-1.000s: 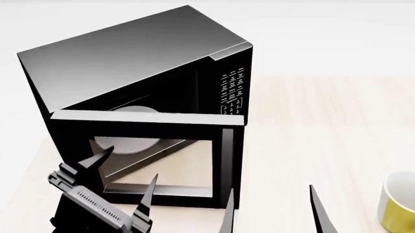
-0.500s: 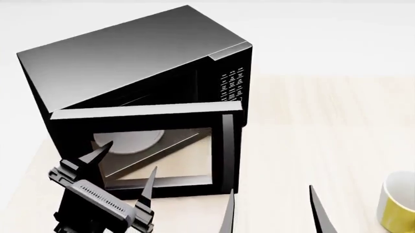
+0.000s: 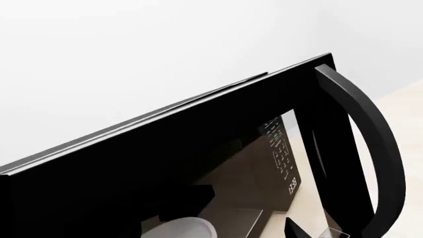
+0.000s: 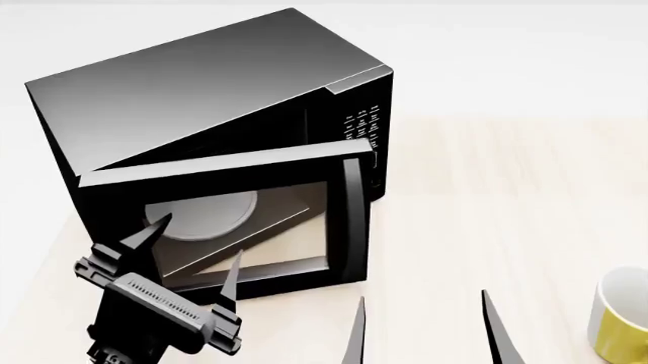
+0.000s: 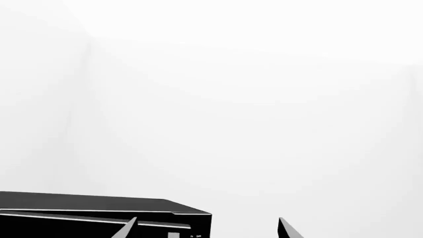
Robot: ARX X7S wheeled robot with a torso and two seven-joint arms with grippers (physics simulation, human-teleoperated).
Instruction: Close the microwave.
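The microwave (image 4: 218, 144), a large black box, sits on a pale wooden table (image 4: 506, 197) at the far left of the scene, turned at an angle to the robot. Its windowed door (image 4: 228, 224) stands partly open, swung out toward the near side, hinged at the left. Through the glass a white round plate (image 4: 202, 216) shows inside the cavity. The white-labelled keypad (image 4: 363, 129) is visible on the body just beyond the door's right edge. In the left wrist view, the curved black handle (image 3: 370, 144) arcs along the door's free edge.

The left gripper (image 4: 193, 258) is in front of the door's lower left part, its two pointed fingers spread apart and holding nothing; whether a tip touches the glass cannot be told. The right gripper (image 4: 426, 330) is at the near edge of the view, right of the door, its fingers also apart and empty. A yellow mug (image 4: 620, 315) with a white inside stands at the near right, well apart from the microwave.
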